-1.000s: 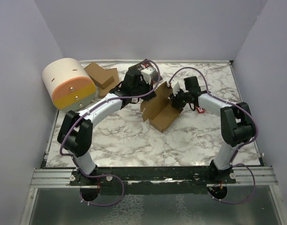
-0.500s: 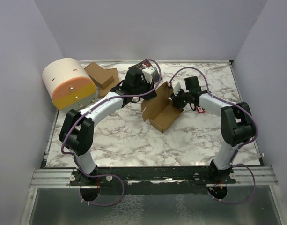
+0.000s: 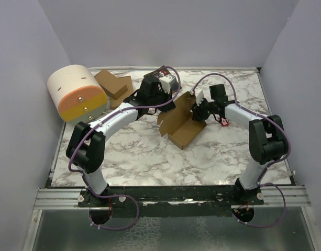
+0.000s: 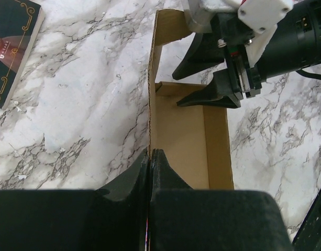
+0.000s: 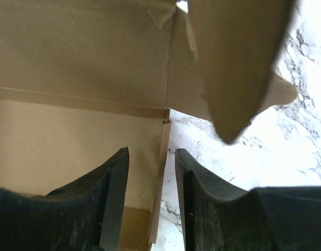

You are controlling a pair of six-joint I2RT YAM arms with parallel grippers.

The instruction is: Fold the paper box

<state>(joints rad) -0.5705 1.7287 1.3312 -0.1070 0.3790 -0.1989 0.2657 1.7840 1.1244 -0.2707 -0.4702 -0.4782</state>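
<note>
Clamps left tool [image 4: 151, 156] fully shut on one long upright wall of the paper box [image 4: 186, 141]. Holds right tool [image 5: 151, 154] partly parted, fingers straddling an end-wall edge. Stands half-formed, open-topped, mid-surface [image 3: 150, 157], slightly nearer the far edge, between both tools.

White marble table [image 3: 150, 157], paper box [image 3: 182, 125] at centre, flat cardboard stack [image 3: 114, 84] and cream-orange drum [image 3: 76, 94] back left

A white marble-patterned table [image 3: 144, 157] with grey veins stands between plain, pale lavender walls [image 3: 165, 31]. An aluminium rail [image 3: 170, 196] runs along its near edge.
</note>
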